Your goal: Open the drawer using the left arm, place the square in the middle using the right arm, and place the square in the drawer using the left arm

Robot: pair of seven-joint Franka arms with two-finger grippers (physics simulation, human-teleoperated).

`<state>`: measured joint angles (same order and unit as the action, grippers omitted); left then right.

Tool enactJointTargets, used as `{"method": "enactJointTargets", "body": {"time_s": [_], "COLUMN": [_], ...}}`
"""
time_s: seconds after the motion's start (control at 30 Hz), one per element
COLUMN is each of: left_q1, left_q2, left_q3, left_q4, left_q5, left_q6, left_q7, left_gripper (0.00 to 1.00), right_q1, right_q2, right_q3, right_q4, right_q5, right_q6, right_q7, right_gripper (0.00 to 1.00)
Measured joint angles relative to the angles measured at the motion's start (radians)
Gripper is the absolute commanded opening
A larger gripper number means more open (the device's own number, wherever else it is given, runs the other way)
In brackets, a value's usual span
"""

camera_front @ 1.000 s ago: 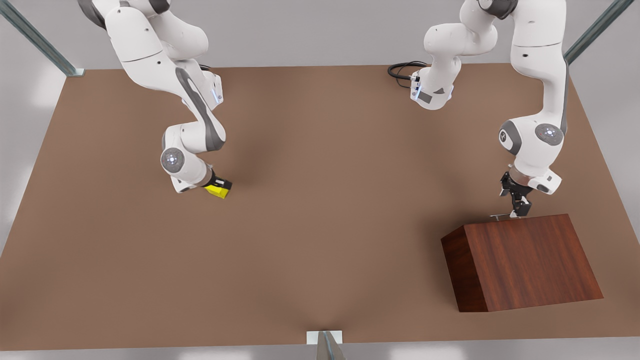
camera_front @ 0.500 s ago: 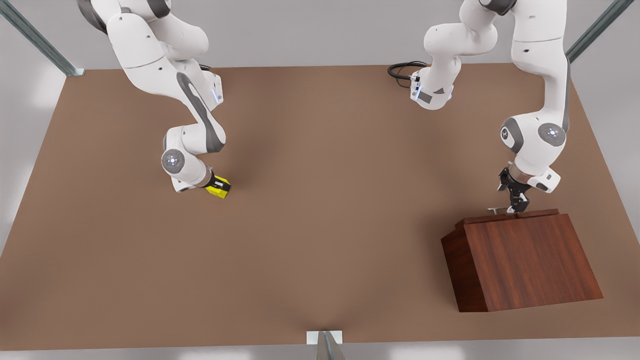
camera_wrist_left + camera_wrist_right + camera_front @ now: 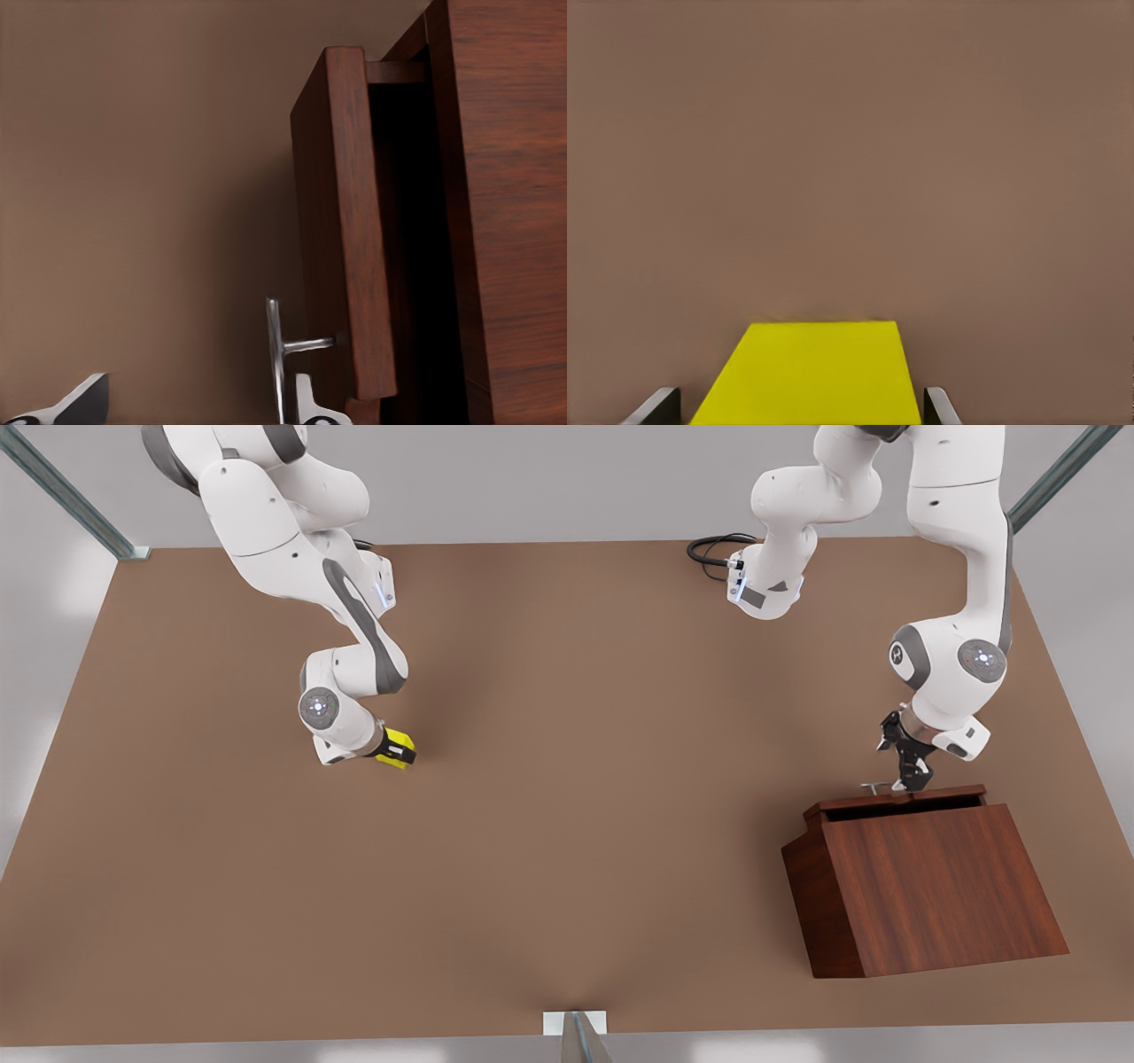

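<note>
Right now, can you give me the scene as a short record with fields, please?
drawer: partly open, dark gap behind its front
handle: silver bar, left gripper at it
cube: yellow, between the fingers of the right gripper
cabinet: wooden, at the front view's right
table: brown

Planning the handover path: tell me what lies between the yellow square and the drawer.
Bare brown tabletop in the front view; nothing stands between the square and the drawer.
</note>
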<state>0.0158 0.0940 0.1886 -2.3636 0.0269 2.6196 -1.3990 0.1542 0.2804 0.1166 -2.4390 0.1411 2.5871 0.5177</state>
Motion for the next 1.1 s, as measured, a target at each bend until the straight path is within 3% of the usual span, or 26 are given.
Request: {"method": "enactJointTargets", "body": {"time_s": [0.13,0.17,0.2,0.27,0.3,0.53,0.67,0.87,1.1], "left_q1": [-0.001,-0.001,-0.002,-0.002,-0.002,-0.003,-0.009,-0.011,-0.01], "left_q2": [-0.014,-0.02,-0.02,-0.02,-0.025,-0.04,-0.053,-0.065,-0.072], "left_q3": [0.0,0.0,0.0,0.0,0.0,0.0,0.0,0.0,0.0], "left_q4": [0.0,0.0,0.0,-0.002,-0.002,-0.002,-0.002,-0.01,-0.022], "left_q5": [0.0,0.0,0.0,0.0,0.0,0.0,0.0,0.001,0.0], "left_q6": [-0.034,-0.048,-0.051,-0.067,-0.074,-0.131,-0.16,-0.187,-0.214], "left_q7": [0.0,0.0,0.0,0.0,-0.001,-0.003,-0.005,-0.009,-0.009], "left_gripper": [1.0,1.0,1.0,1.0,1.0,1.0,1.0,1.0,1.0], "right_q1": [-0.001,-0.001,-0.001,-0.001,-0.001,-0.001,0.002,0.243,0.364], "right_q2": [0.003,0.003,0.003,0.003,0.002,-0.008,-0.084,-0.06,0.201], "right_q3": [0.0,0.0,0.0,0.0,0.0,0.0,0.005,0.029,0.1], "right_q4": [-0.004,-0.005,-0.005,-0.004,-0.003,0.002,0.061,0.268,0.746], "right_q5": [-0.064,-0.064,-0.064,-0.072,-0.072,-0.068,-0.064,-0.055,0.011], "right_q6": [0.016,0.016,0.016,0.016,0.016,0.01,-0.138,-0.282,-0.413], "right_q7": [-0.002,-0.004,-0.004,-0.007,-0.007,-0.005,0.066,0.496,0.74], "right_gripper": [0.97,0.93,0.85,0.57,0.55,0.55,0.55,0.56,0.56]}}
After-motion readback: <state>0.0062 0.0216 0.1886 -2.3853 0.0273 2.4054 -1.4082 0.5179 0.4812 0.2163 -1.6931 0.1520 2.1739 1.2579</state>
